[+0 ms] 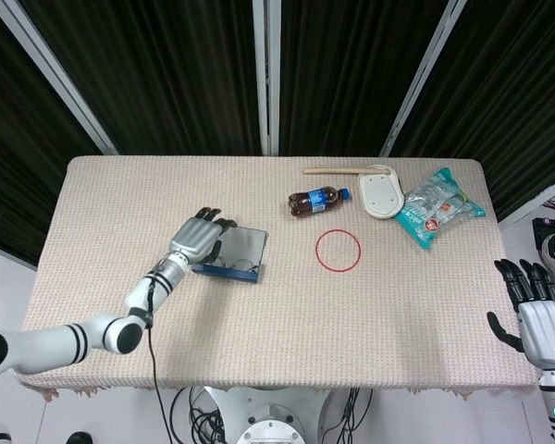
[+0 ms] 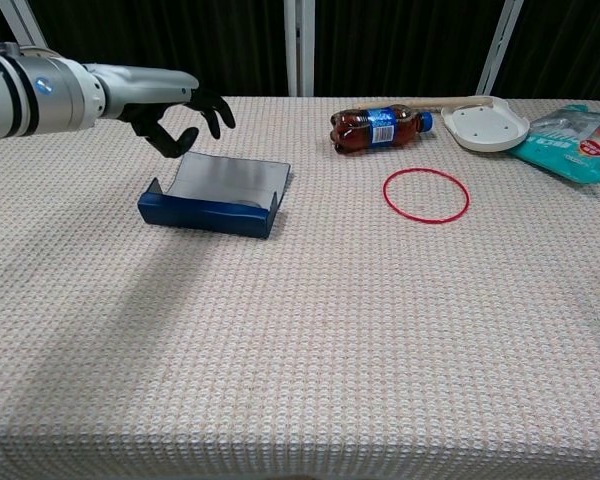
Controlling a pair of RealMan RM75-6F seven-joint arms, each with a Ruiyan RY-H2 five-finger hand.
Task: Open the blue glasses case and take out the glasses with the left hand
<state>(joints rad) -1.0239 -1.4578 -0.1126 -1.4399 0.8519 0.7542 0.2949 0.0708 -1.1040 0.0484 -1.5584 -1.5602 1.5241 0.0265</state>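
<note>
Far left: left hand [image 2: 175, 112] raised just above and behind the case [image 2: 215, 195], fingers apart and loosely curled, holding nothing. Below it, case lying open on the tabletop [image 2: 310, 350], lid folded back flat, grey lining up. Glasses [image 1: 229, 269] faintly visible from the head view along the near edge of the tray; hidden behind the front wall in the chest view. Opening step looks done; removal of the glasses not yet begun. Next move calls for lowering into the tray from above, pinching the frame lightly, then lifting straight up so the case does not drag. Further right: bottle [image 2: 378, 127], red ring [image 2: 426, 194], white dish [image 2: 486, 125], snack bag [image 2: 572, 138], none in the way. Far right: right hand [image 1: 535, 310] off the tabletop's edge, fingers spread, empty.
</note>
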